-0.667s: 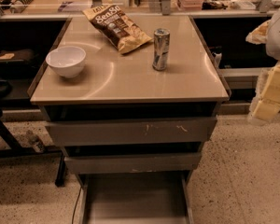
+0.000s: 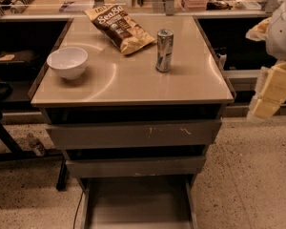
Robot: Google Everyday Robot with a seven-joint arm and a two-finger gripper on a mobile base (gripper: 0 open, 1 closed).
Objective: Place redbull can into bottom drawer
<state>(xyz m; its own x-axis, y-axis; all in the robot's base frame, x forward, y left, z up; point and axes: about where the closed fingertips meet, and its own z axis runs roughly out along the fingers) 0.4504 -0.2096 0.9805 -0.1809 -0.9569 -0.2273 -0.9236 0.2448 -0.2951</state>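
Note:
The redbull can [image 2: 164,50] stands upright on the tan tabletop [image 2: 133,80], right of centre and just in front of the brown chip bag [image 2: 119,26]. The bottom drawer [image 2: 138,204] is pulled out at the foot of the cabinet, and its flat grey floor shows with nothing on it. My gripper [image 2: 270,92], with cream-coloured fingers, hangs at the right edge of the view, off the table's right side and well clear of the can. It holds nothing that I can see.
A white bowl [image 2: 67,62] sits on the left of the tabletop. The scratched-front top drawer [image 2: 133,133] and the plain middle drawer [image 2: 136,166] are nearly closed. Dark shelving flanks the cabinet on both sides. The floor is speckled.

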